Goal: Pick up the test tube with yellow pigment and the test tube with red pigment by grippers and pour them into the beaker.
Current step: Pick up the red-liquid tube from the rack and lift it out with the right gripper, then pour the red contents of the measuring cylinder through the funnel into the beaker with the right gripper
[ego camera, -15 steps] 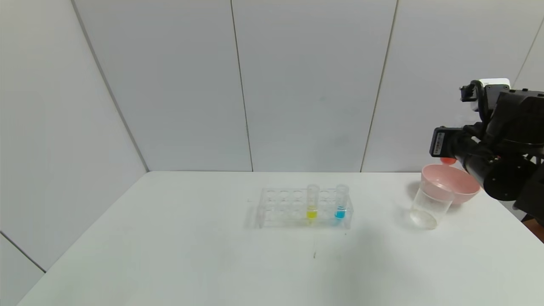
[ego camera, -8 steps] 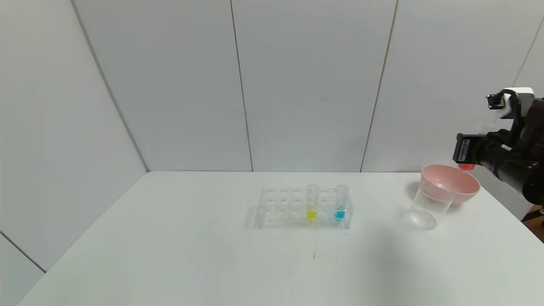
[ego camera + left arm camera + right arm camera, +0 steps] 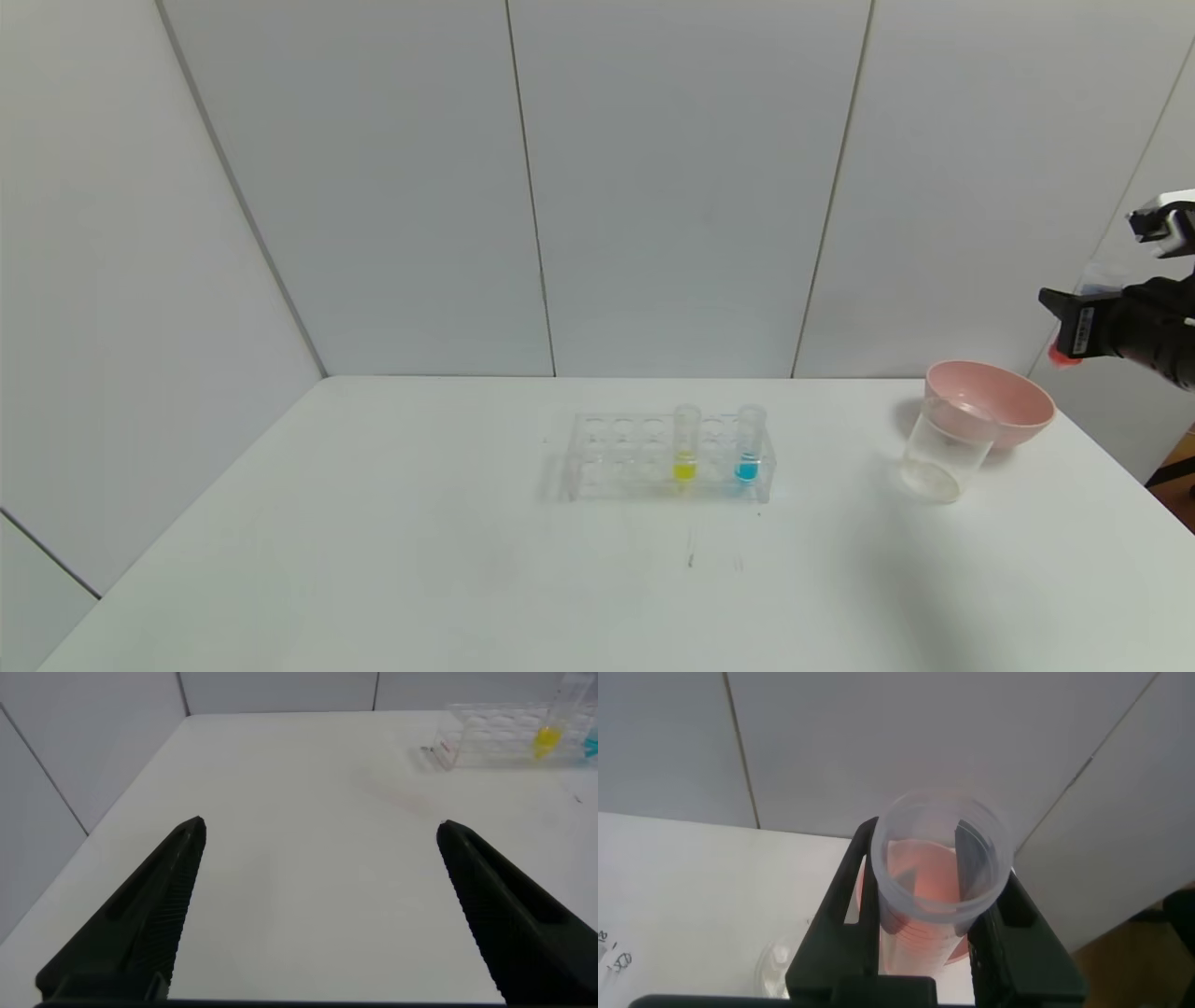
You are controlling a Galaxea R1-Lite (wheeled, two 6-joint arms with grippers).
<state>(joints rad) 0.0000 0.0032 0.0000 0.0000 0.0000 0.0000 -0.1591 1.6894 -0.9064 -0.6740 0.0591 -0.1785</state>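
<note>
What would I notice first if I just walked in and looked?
Probably the bright colours: a yellow tube and a blue tube standing in a clear rack in the middle of the white table. Over at the right edge, the right gripper holds a red tube up high, above a pink bowl and beaker.

Head camera high, facing forward-down: whole table (image 3: 373,560), rack (image 3: 667,457) mid-table. Left wrist camera low near table's left edge, facing forward across table (image 3: 308,859); shares rack (image 3: 495,735) with head view. Right wrist camera raised off right side, close behind held tube (image 3: 938,887), facing wall.
</note>
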